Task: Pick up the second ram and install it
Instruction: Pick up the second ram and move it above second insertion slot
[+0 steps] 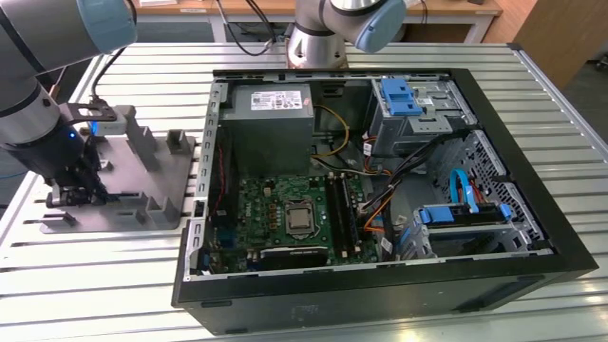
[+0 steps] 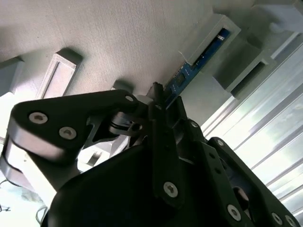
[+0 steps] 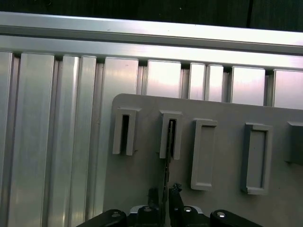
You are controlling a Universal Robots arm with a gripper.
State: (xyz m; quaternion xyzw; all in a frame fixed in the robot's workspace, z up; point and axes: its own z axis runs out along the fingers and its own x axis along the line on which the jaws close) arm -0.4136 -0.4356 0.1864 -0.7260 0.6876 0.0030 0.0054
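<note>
The second ram (image 2: 199,61) is a thin blue board standing on edge in the slotted pegs of the grey tray (image 1: 142,178). In the first wrist view it shows edge-on as a thin dark line (image 3: 166,165) running out of one peg slot. My gripper (image 1: 76,196) is down at the tray's near corner, on the exterior view's left. Its black fingers sit on either side of the stick's near end in both wrist views (image 2: 158,94) (image 3: 165,194), not yet shut on the ram. The ram still stands in the tray's pegs.
The open computer case (image 1: 532,235) lies on the slatted metal table (image 1: 95,285), to the exterior view's right of the tray. Inside are the green motherboard (image 1: 275,214), a grey power supply (image 1: 270,107), blue drive bays and loose cables. Several upright pegs (image 3: 255,156) stand on the tray.
</note>
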